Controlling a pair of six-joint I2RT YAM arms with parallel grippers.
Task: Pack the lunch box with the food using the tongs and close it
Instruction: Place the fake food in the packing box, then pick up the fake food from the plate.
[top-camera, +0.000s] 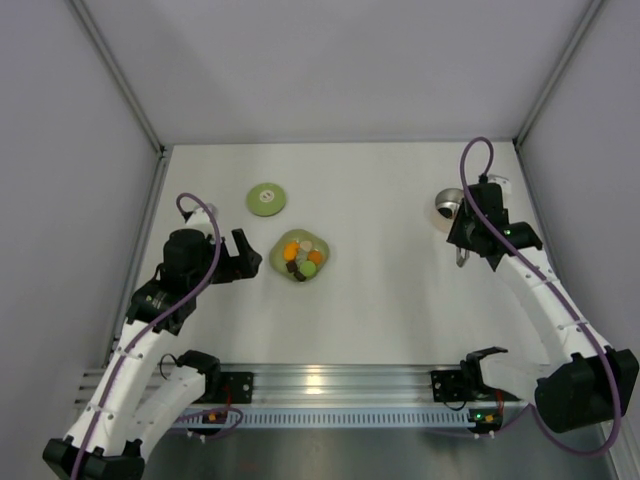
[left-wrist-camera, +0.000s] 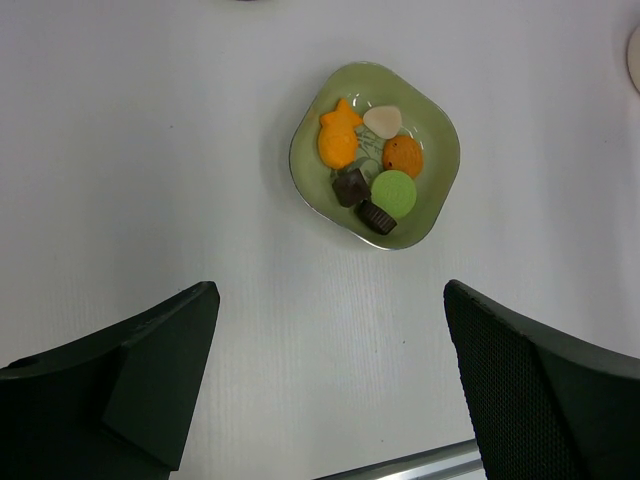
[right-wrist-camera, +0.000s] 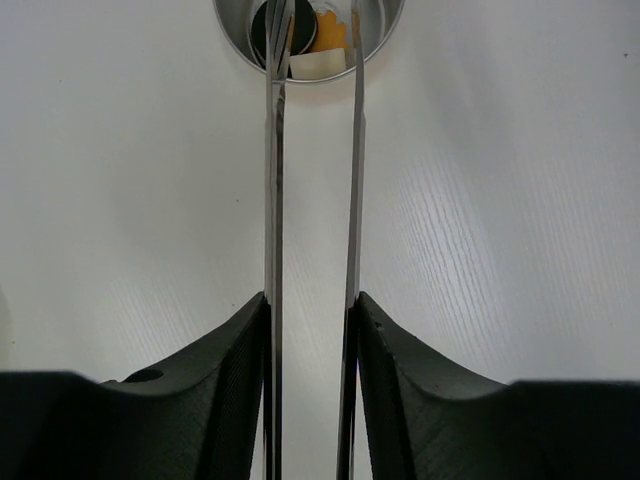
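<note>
- The right gripper pinches the tongs, one finger pressed on each slim arm, with a narrow gap left between them.
- The tong tips reach into the lunch box. The frame's top edge cuts the tin off, so only scraps of dark, orange and white food show inside.
- From above, the right arm hides part of the tin.
- The left gripper hangs wide open and empty near the plate, which carries more pieces.
- The green lid lies apart, beyond the plate.

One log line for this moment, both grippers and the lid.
right gripper: holds tongs, tips at lunch box | left gripper: open, near plate | lid: off
</note>
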